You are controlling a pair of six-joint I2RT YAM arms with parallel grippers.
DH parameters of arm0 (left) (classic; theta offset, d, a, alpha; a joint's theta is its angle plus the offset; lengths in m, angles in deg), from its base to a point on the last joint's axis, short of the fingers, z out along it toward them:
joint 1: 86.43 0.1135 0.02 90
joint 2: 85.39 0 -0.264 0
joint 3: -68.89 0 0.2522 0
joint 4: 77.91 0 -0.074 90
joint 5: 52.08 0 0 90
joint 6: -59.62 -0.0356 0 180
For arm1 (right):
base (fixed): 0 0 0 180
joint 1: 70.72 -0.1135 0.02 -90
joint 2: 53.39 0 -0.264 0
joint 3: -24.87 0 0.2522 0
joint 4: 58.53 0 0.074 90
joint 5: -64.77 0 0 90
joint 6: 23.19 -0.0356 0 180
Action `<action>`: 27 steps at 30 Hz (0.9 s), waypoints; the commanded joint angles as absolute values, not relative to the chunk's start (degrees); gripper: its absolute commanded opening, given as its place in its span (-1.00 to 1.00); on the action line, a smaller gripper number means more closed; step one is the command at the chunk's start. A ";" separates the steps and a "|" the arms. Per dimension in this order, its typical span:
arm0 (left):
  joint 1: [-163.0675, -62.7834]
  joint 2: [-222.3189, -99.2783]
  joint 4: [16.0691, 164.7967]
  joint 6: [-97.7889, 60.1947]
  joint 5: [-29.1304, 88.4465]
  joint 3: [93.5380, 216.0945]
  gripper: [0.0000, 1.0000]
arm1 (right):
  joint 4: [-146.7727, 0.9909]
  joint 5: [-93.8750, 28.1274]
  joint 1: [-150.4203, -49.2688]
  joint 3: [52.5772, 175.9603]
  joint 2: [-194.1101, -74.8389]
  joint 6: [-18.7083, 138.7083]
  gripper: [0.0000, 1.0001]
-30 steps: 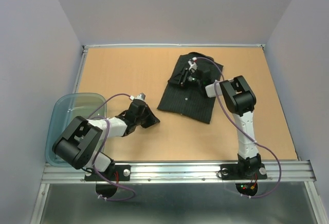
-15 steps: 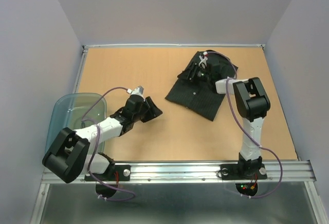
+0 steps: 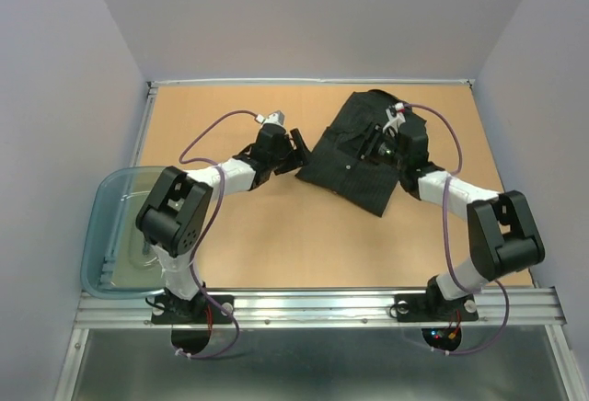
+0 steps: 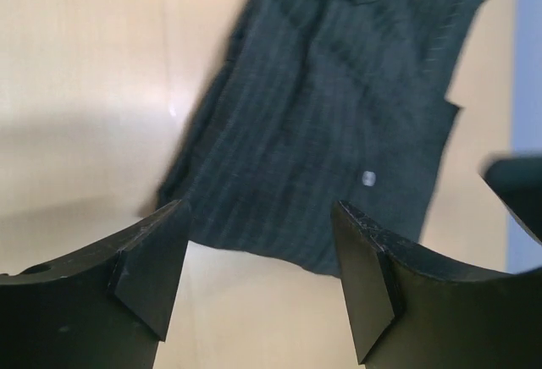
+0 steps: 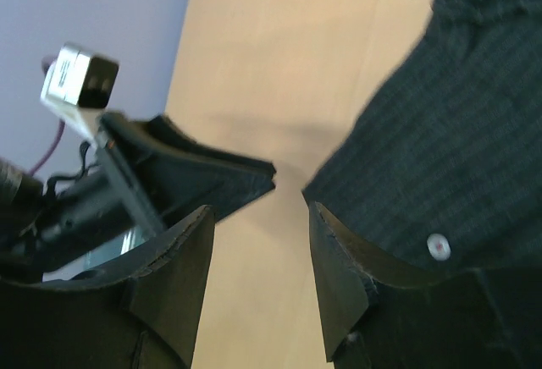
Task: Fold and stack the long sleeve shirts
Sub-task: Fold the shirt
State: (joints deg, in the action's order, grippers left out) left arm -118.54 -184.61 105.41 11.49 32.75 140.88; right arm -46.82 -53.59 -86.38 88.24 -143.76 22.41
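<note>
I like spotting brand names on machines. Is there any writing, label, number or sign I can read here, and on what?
No text can be read.
Black shirt: no label showing, white button looks plain.
Silver box on the left wrist: any marking too blurred.
Plastic tub: no writing visible.

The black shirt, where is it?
Top view: the black shirt lies mostly on the table's far half, a little right of centre, the left gripper beside its left edge, the right gripper above it.

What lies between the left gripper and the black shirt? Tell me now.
Only a narrow strip of bare table, nothing else; the left gripper and the black shirt sit apart, clearest in the right wrist view.
</note>
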 commanded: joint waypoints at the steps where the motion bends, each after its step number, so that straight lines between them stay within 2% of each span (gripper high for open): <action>1: -118.24 -188.91 101.43 6.64 34.75 145.92 0.56 | -49.01 -49.84 -85.57 81.01 -138.57 22.52 0.08; 6: -118.24 -193.32 99.49 4.69 35.28 148.30 0.47 | -49.09 -52.22 -85.48 75.21 -134.96 21.90 0.09; 12: -118.77 -195.69 99.58 5.04 33.00 147.34 0.15 | -49.09 -49.67 -85.48 68.78 -133.37 21.46 0.08; 13: -118.86 -195.70 99.58 5.04 33.08 146.99 -0.03 | -49.01 -49.58 -85.48 68.43 -133.55 21.46 0.08; 15: -118.95 -195.43 99.67 5.22 33.00 145.85 -0.21 | -48.83 -49.23 -85.48 67.64 -133.81 21.46 0.08; 16: -118.95 -194.82 99.67 5.31 33.08 145.41 -0.44 | -48.74 -49.05 -85.57 67.46 -133.90 21.90 0.08; 17: -118.95 -194.38 99.58 5.39 33.17 144.10 -0.56 | -48.65 -49.14 -85.40 67.46 -133.81 22.34 0.08; 18: -118.95 -193.77 99.67 5.48 33.26 143.30 -0.79 | -48.74 -49.49 -85.48 67.46 -133.64 22.86 0.08; 20: -118.95 -191.14 99.58 6.27 34.31 141.19 -1.00 | -48.83 -50.10 -85.48 67.64 -132.94 23.66 0.08; 27: -119.21 -176.73 99.31 14.08 36.86 123.56 -1.00 | -54.80 -53.80 -87.23 75.44 -130.21 28.14 0.07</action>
State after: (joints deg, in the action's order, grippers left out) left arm -118.74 -183.93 101.37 9.68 34.80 130.59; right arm -52.98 -51.89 -85.90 69.27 -132.72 24.62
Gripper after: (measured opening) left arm 0.022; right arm 0.539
